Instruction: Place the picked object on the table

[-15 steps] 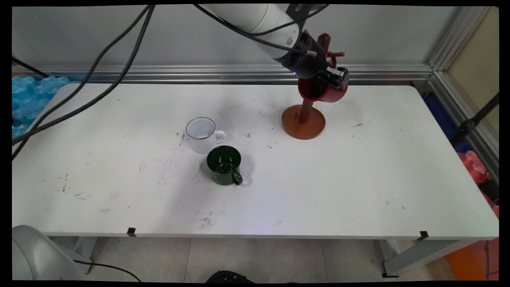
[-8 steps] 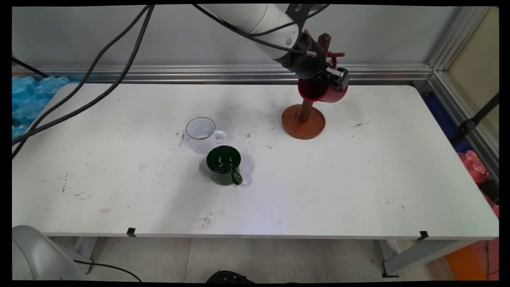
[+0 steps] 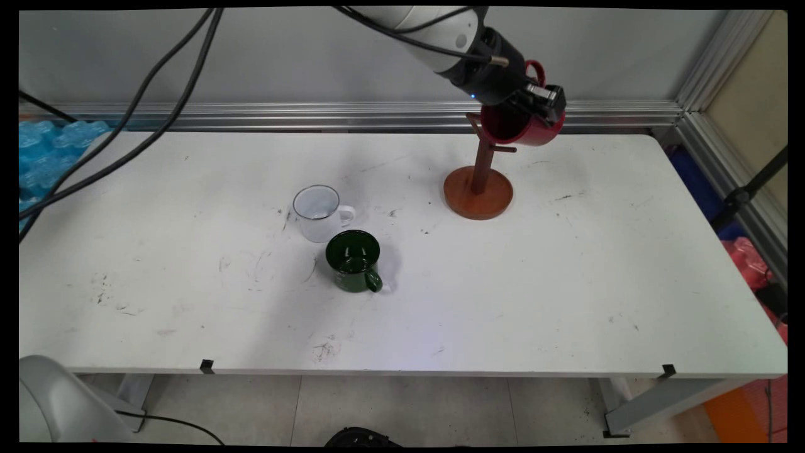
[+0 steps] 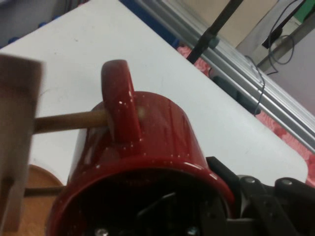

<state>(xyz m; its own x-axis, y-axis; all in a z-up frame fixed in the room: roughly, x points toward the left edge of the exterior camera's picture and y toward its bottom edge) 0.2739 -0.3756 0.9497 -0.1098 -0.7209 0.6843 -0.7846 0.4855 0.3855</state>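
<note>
Moved up and a bit right since half a second ago: gripper (image 3: 539, 110) plus red mug (image 3: 525, 129), now sitting higher by the top of the wooden mug stand (image 3: 479, 189). Clamped on the mug's rim, one finger inside, one outside. Mug tilted, handle (image 4: 118, 93) up, with a stand peg (image 4: 69, 121) reaching to the handle in the hand view; can't tell if actually threaded through. Elsewhere on the white table (image 3: 566, 283): white mug (image 3: 318, 212) and green mug (image 3: 354, 260) just beside each other, well left of the stand.
</note>
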